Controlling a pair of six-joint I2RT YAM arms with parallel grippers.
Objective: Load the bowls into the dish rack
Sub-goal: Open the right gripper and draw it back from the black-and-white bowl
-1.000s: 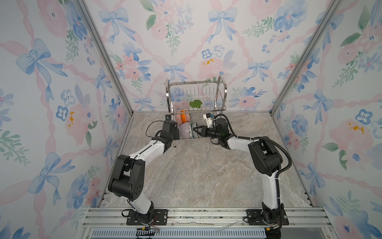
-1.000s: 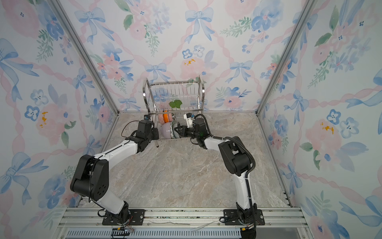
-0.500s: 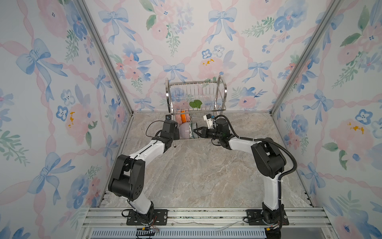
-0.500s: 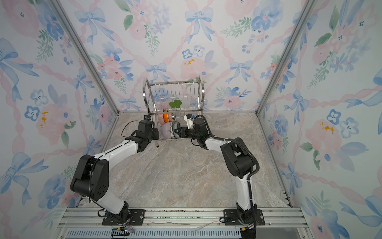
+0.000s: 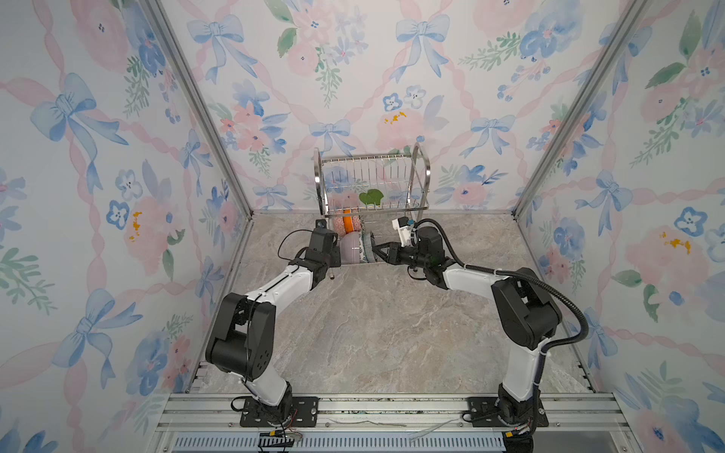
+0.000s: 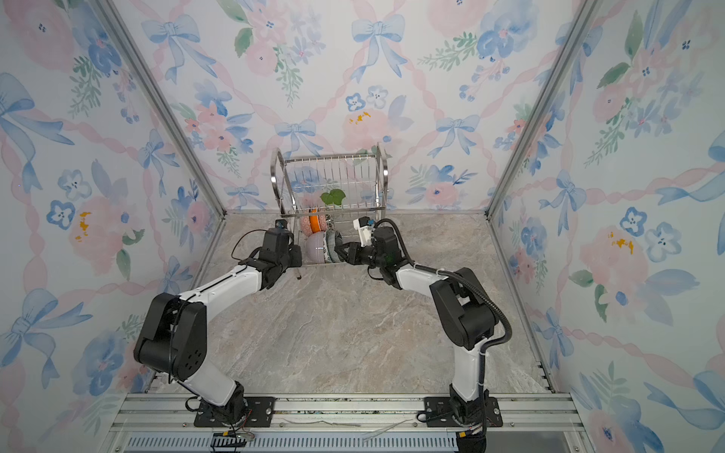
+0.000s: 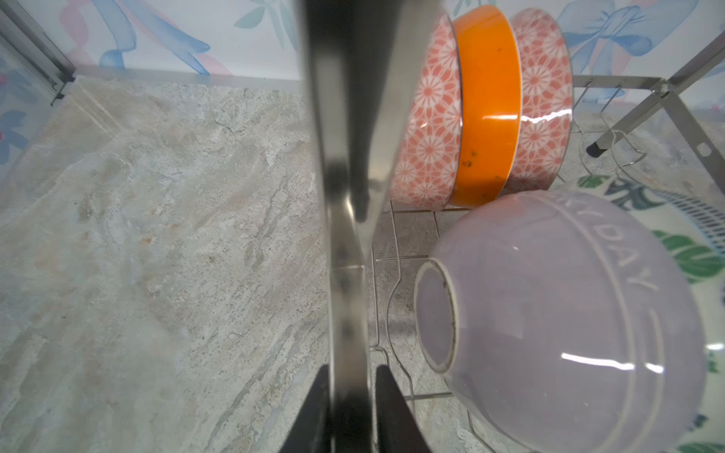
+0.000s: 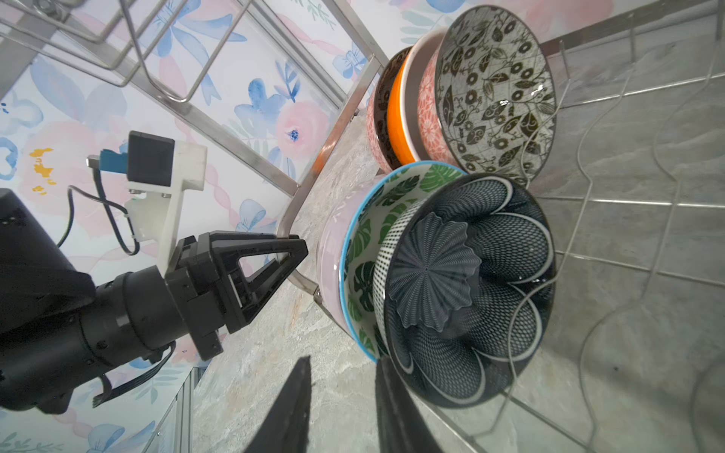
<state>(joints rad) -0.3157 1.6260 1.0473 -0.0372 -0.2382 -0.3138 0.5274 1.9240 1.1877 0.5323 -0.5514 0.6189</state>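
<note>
Left gripper (image 7: 351,370): jaws are straddling the upright frame tube (image 7: 345,196) of the dish rack (image 5: 365,157). Cannot tell whether they are clamping it or sitting slack.
Right gripper (image 8: 343,362): jaws are standing apart and grasping nothing, with bare tabletop (image 8: 341,412) showing in the gap.
Right finger (image 8: 396,404): is lying just beside the rim of the dark blue bowl (image 8: 470,286). Cannot tell if it is touching.
Front row: the dark blue bowl is sitting nested in the green-leaf bowl (image 8: 365,243), which is sitting in the lavender bowl (image 7: 569,325). All three are standing on edge on the lower shelf.
Back row: the orange bowl (image 7: 486,106) is standing on edge between the two floral bowls (image 8: 494,90), pink outside, on the same shelf.
Rack: is standing against the back wall in both top views, with the green leaf piece (image 5: 370,197) sitting above the bowls.
Arms: both are reaching to the lower shelf, the left at its left end and the right from the right.
</note>
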